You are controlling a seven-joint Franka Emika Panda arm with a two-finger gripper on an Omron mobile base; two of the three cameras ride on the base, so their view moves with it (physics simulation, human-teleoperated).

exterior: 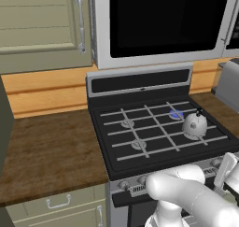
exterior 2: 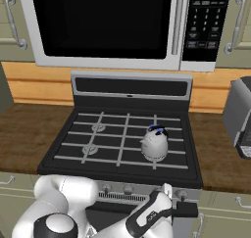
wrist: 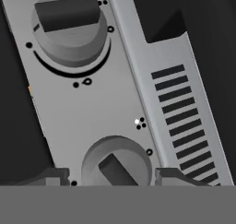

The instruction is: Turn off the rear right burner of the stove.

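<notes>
Two knobs fill the hand view on the stove's [exterior: 154, 128] silver front strip [wrist: 115, 103]: an upper knob [wrist: 69, 27] with its bar lying crosswise, and a lower knob [wrist: 115, 165] with its bar tilted, sitting between the gripper's [wrist: 110, 178] two dark fingertips [wrist: 50, 177]. The tips stand spread on either side of this lower knob, close to it; contact cannot be judged. A row of dark vent slots [wrist: 182, 121] runs along the strip to the right of the knobs.

In the base views the arm [exterior 2: 147, 215] reaches low to the front right of the stove, at the knob strip. The rear right burner [exterior: 176, 114] glows blue beneath the grey grate bars, at the far right of the cooktop, well beyond and above the gripper. A white kettle [exterior: 194, 124] stands on the grate just near of that burner, partly covering it in the right base view. Two silver burner discs [exterior: 128, 124] lie on the left half. A microwave [exterior 2: 122, 26] hangs above; wooden counter [exterior: 46, 146] flanks the stove.
</notes>
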